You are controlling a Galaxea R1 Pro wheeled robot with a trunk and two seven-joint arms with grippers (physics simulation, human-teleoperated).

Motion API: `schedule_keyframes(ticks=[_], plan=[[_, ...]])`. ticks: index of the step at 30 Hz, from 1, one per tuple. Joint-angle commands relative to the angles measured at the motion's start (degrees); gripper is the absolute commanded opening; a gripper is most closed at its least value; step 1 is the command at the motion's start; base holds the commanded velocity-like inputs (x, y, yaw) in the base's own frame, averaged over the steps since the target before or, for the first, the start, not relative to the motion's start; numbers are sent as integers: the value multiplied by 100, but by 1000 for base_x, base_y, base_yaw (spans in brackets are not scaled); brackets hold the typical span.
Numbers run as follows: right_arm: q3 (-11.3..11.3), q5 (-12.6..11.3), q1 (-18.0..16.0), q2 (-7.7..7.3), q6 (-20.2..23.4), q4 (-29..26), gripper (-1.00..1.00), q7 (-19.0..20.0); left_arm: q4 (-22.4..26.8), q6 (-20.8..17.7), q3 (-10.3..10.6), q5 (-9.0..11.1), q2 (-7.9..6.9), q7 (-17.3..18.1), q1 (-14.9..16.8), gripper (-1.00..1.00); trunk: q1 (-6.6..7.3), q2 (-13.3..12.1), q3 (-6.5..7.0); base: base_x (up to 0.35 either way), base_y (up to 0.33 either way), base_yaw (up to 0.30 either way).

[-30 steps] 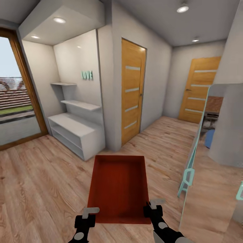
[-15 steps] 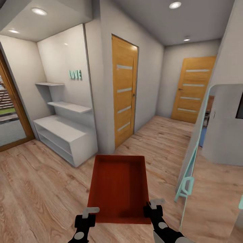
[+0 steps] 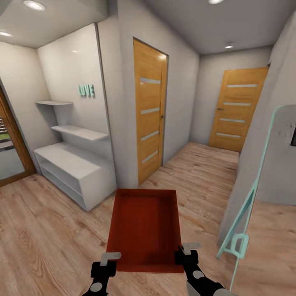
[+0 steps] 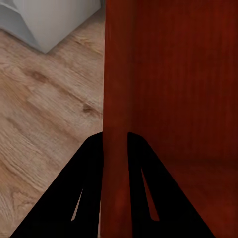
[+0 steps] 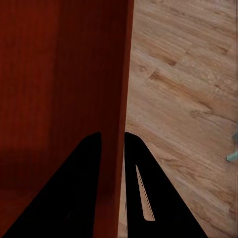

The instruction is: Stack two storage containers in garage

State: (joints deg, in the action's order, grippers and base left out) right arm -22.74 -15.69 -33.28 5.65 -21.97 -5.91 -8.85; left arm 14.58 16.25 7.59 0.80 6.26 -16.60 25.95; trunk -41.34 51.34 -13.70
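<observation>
View has swung left to right across the hallway, so it's rolling on toward the garage. One storage container (image 3: pixel 144 230) at lower centre, left gripper (image 3: pixel 106 260) and right gripper (image 3: pixel 187 250) each clamped on a side wall. Two wooden doors (image 3: pixel 150 111) ahead.

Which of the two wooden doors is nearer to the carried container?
The left door, set in the side wall just beyond the container; the other door closes the corridor's far end.

White shelf unit (image 3: pixel 76 170) at left; two wooden doors (image 3: pixel 149 111) ahead; teal-framed mirror (image 3: pixel 246 205) at right.
</observation>
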Motion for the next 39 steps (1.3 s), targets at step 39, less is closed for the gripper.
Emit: schedule_keyframes(ticks=[39], plan=[[253, -134, -3, -29, -45, 11, -100, -231, 115, 419, -50, 361, 15, 148, 7, -100, -4, 5, -8, 269, 81, -156]])
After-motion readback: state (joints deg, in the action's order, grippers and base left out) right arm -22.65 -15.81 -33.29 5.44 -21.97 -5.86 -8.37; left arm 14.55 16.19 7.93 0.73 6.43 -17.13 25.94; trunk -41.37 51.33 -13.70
